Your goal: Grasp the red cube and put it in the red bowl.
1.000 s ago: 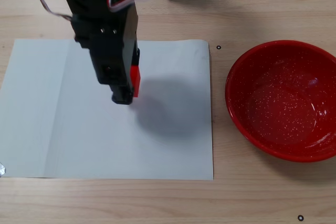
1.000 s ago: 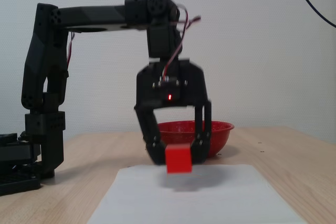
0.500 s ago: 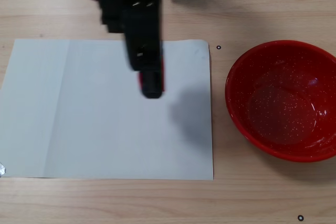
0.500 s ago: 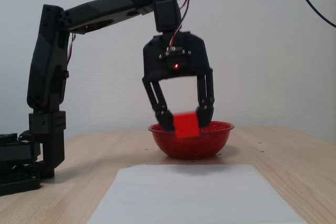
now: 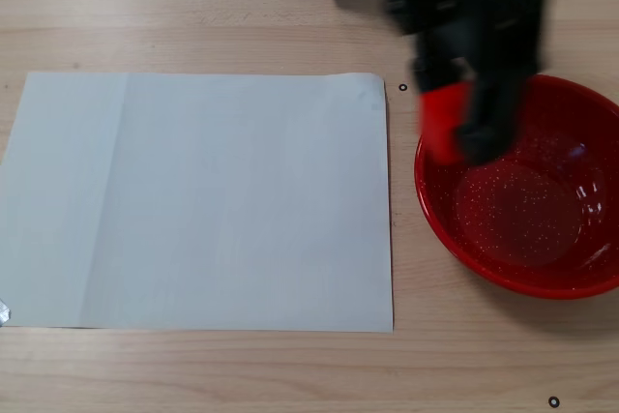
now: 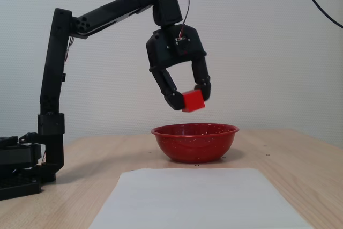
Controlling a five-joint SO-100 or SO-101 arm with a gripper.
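Red on red: the red cube (image 6: 193, 101) hangs in the air above the red bowl (image 6: 195, 142), clamped between the two black fingers (image 6: 171, 93) of the gripper (image 6: 190, 98), which are closed on its opposite faces. In the side-on fixed view the cube sits tilted, one corner pointing down, clear of the bowl's rim and over the bowl's middle. The arm (image 6: 96, 17) reaches out from its base (image 6: 20, 167), which stands on the desk (image 6: 300, 159) well to the left of the bowl, rises along an upright black link, then bends across and down toward the bowl.

In the downward-looking fixed view the gripper (image 5: 453, 132) appears as a blurred black mass over the bowl's (image 5: 440, 215) upper-left rim, with the cube (image 5: 444, 121) showing as a red patch at that rim; its edges cannot be made out there. The bowl's inside is glossy and flecked with fine white speckles. A white paper sheet (image 5: 198, 200) lies flat on the pale wooden desk (image 5: 193, 7) just left of the bowl, close to the rim but not touching it.
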